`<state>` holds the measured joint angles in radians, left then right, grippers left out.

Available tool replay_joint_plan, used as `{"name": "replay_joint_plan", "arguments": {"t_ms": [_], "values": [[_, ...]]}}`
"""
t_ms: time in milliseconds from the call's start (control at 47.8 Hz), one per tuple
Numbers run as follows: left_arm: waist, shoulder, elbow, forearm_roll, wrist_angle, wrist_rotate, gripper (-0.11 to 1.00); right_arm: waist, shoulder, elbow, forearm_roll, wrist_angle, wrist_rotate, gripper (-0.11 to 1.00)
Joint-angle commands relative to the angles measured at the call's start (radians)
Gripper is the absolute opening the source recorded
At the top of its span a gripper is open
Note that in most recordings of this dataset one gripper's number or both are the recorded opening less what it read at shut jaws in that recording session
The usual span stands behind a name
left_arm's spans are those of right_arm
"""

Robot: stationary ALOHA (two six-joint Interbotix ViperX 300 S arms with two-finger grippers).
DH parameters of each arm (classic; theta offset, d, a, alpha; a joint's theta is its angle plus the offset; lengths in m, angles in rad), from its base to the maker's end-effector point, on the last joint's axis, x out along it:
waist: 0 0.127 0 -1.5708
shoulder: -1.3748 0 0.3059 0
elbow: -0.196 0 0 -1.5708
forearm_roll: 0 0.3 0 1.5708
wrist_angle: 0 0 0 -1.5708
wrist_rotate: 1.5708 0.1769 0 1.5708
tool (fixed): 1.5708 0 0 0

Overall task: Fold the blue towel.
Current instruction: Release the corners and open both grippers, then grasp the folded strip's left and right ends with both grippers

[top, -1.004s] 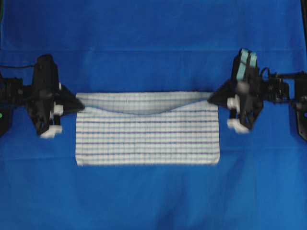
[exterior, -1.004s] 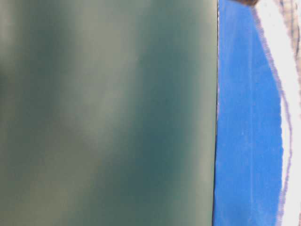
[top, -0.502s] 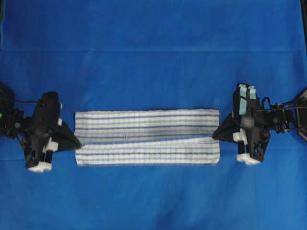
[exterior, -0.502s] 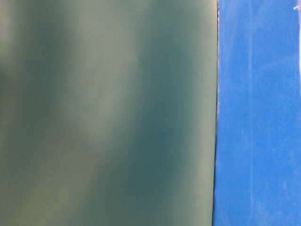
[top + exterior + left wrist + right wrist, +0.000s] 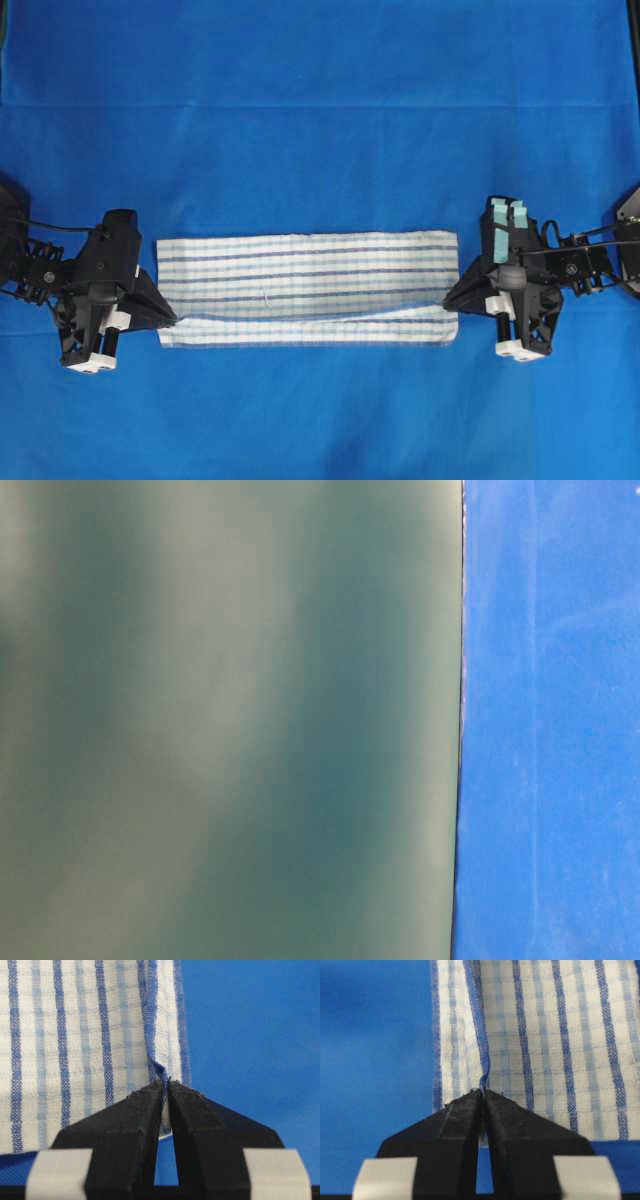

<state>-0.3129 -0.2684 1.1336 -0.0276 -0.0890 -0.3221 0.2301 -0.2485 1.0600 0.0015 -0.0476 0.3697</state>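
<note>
The blue towel [image 5: 308, 288], striped white cloth, lies folded lengthwise mid-table on a blue sheet [image 5: 320, 100]. The left gripper [image 5: 172, 320] and right gripper [image 5: 447, 297] each pinch an end corner, with bare sheet all around.

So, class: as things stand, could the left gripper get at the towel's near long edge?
Probably yes: the left gripper, shut on the blue towel corner, sits just above that edge, with nothing between.

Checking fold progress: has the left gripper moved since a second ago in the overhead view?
Yes. The left gripper, shut on a corner of the blue towel, has carried it toward the bottom of the view, nearly to the towel's unmoved near edge.
</note>
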Motion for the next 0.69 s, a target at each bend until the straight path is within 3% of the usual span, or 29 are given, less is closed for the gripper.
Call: {"name": "replay_joint_plan", "arguments": {"t_ms": [0,167,272,460,523,669], "values": [[-0.005,-0.008,-0.015,-0.002,0.002,0.002,0.03,0.008,0.002,-0.026,0.002,-0.003,0.002,0.05],[-0.005,-0.02,-0.006,-0.002,0.009,0.0,0.04,0.026,0.021,-0.048,0.002,-0.006,0.003,0.05],[-0.005,-0.025,-0.002,-0.002,0.012,0.0,0.23,0.037,0.034,-0.058,0.003,-0.002,0.017,0.09],[0.006,-0.049,-0.008,0.0,0.051,0.02,0.74,0.028,0.032,-0.061,0.0,0.028,0.038,0.59],[0.031,-0.069,-0.011,0.0,0.067,0.029,0.77,0.009,0.026,-0.06,-0.005,0.035,0.035,0.64],[0.106,-0.11,-0.002,0.002,0.08,0.055,0.72,-0.089,0.008,-0.046,-0.029,0.051,0.032,0.59]]}}
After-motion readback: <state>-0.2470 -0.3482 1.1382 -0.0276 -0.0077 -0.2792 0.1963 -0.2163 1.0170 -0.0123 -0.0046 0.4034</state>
